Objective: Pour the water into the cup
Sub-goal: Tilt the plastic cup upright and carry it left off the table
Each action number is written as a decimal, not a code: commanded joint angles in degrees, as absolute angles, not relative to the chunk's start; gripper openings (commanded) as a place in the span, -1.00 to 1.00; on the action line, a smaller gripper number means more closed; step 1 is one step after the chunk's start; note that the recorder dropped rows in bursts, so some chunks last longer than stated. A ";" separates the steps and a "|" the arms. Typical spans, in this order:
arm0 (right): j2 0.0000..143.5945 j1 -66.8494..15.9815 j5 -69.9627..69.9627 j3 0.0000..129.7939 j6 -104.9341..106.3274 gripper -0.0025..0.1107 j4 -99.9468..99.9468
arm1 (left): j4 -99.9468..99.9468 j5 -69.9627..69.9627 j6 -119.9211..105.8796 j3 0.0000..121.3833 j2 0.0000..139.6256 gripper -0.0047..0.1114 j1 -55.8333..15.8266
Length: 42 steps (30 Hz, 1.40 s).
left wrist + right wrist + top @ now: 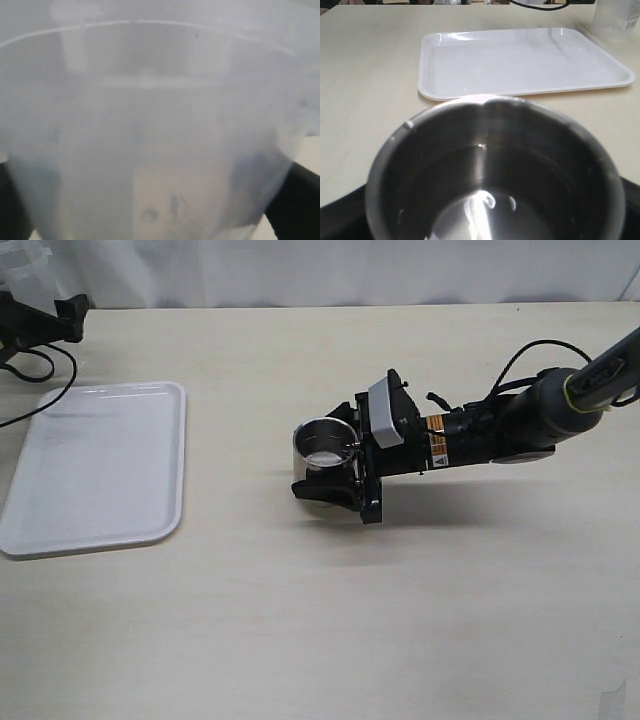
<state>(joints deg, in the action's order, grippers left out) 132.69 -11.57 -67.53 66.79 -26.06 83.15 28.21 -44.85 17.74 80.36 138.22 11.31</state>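
Note:
The steel cup (323,445) stands upright at the table's middle, between the fingers of my right gripper (331,453), which is shut on it. In the right wrist view the cup (490,145) fills the lower frame, with bright glints at its dark bottom; I cannot tell if liquid is in it. The translucent plastic beaker (160,125) fills the left wrist view, standing between my left gripper's open dark fingers (302,200). It also shows in the right wrist view (616,15) beyond the tray. The water cannot be made out through the blurred wall. The left arm (45,325) is at the far left edge.
A white tray (100,465) lies on the left part of the table, also seen in the right wrist view (520,60). Black cables (40,380) trail by its far corner. The right arm (520,425) reaches in from the right.

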 commanded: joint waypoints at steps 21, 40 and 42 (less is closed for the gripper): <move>132.10 -11.44 -69.96 67.00 -25.80 -0.88 83.13 | 30.86 -47.02 19.15 67.68 128.32 0.85 15.05; 132.10 -11.44 -69.96 67.00 -25.80 -0.88 83.15 | 23.48 -45.54 9.98 46.00 104.17 0.21 15.32; 132.10 -11.44 -69.96 67.00 -25.93 -0.88 83.15 | 23.71 -45.42 7.69 44.00 100.39 -0.17 15.32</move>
